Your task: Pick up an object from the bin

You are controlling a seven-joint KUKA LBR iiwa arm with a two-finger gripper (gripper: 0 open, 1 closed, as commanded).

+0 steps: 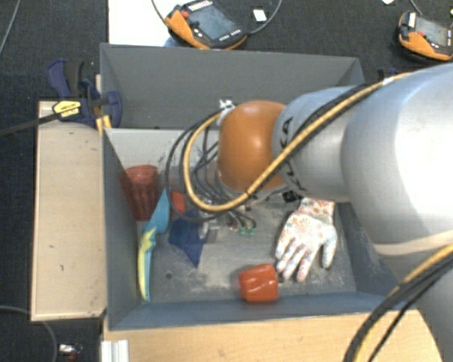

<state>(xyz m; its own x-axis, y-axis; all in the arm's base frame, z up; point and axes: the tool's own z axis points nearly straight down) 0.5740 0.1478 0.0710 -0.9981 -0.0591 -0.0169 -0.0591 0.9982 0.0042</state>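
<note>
While the claw (228,222) hangs low in the bin (211,81), a dark blue crumpled piece (186,240) lies just beside it, a patterned glove (308,237) near. Whether the claw is spread or pressed together, I cannot tell.

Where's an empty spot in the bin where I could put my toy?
Bare grey floor lies along the near wall, between the dark blue folded cloth and the squat red plastic block. A smaller patch sits in front of the white spotted glove. The left side is crowded: dark red ribbed cup, long blue-and-yellow toy.
</note>
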